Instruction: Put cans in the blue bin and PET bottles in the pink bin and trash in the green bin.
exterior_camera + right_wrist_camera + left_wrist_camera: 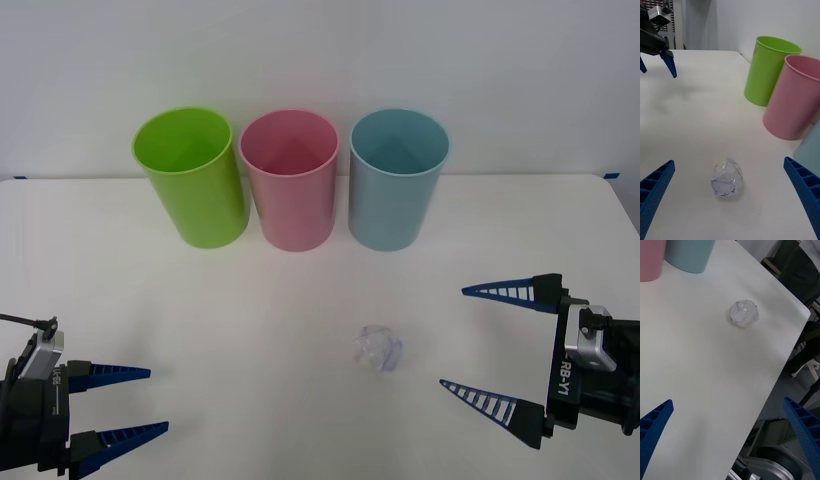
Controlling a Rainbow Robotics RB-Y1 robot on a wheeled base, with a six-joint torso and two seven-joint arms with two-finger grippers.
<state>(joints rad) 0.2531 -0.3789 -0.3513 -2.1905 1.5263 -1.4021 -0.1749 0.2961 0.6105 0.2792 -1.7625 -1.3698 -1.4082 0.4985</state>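
The trash (377,349), a small crumpled ball of clear whitish film, lies on the white table in front of the bins; it also shows as the trash (727,177) and the trash (744,314) in the wrist views. Along the back stand the green bin (190,176), the pink bin (290,178) and the blue bin (397,176), all upright. My right gripper (488,345) is open, to the right of the trash and pointing at it. My left gripper (125,404) is open at the front left, well away from it.
The table's back edge (520,176) runs just behind the bins. In the left wrist view the table's corner (805,311) drops off to the floor and chair legs. The left gripper (657,62) shows far off in the right wrist view.
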